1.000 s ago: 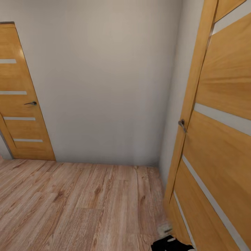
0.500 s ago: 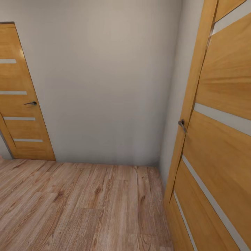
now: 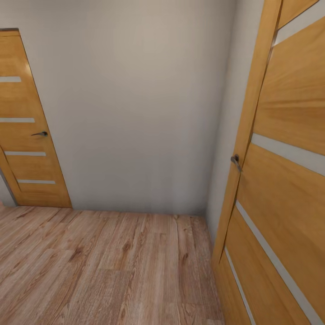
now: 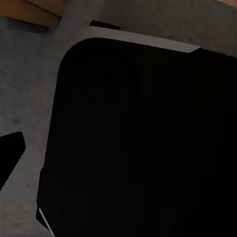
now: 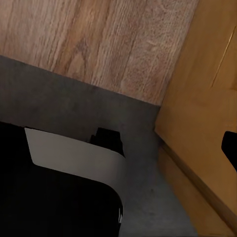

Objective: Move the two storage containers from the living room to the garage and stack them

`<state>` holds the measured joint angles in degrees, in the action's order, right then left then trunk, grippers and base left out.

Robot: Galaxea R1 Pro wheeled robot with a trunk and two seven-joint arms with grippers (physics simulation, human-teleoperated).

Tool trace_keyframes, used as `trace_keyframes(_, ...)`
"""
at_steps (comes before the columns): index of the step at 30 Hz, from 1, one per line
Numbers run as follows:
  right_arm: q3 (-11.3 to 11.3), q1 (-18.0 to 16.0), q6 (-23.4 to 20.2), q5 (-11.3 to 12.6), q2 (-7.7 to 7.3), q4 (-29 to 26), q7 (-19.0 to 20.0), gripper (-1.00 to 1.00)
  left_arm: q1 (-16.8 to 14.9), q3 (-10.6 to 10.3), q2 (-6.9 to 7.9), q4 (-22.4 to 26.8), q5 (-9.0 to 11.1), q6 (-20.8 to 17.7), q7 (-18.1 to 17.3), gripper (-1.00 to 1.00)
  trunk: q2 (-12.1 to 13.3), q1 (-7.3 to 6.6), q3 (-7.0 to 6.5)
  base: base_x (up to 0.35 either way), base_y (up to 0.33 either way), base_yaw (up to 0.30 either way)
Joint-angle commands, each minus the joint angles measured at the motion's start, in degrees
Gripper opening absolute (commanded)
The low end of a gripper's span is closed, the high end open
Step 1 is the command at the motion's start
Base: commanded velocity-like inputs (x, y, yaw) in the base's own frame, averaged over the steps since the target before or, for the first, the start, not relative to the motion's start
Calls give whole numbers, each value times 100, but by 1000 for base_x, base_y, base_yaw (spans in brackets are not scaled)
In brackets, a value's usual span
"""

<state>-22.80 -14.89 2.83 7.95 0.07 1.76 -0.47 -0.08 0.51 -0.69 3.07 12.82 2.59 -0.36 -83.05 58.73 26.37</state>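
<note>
The storage containers are out of view. In the left wrist view, one dark fingertip (image 4: 10,154) of my left gripper pokes in at the edge, over my black base (image 4: 143,143) and a rough dark grey floor (image 4: 27,94). In the right wrist view, a dark fingertip (image 5: 230,148) of my right gripper shows at the frame edge in front of an orange wooden door (image 5: 197,113). There the grey floor (image 5: 64,101) meets light wood planks (image 5: 98,39). Neither pair of fingers shows fully, so their state is unclear.
The head view faces a plain grey-white wall (image 3: 135,113) across a light wood-plank floor (image 3: 104,266). A shut orange door with a handle (image 3: 27,135) stands at the left. A second orange door (image 3: 280,189) stands close on the right, its handle (image 3: 235,160) near the corner.
A black part of the robot that showed at the bottom edge of the head view one second ago has dropped out of it. The rest of the view is unchanged.
</note>
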Motion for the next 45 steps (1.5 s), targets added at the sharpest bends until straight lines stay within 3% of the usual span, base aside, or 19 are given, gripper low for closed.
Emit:
trace_keyframes(1,-49,38,19,58,-37,19,-29,100,-1,2,-1,1,36,13,0,100,-3,0,5,0,0,0)
trace_keyframes(28,-67,74,5,6,-107,18,-76,100,-1,-7,-1,1,36,13,0,100,-3,0,5,11,-20,0)
trace_keyframes(45,-75,74,-10,-3,-103,18,-76,100,-1,2,8,1,46,7,0,100,-3,0,5,289,0,0)
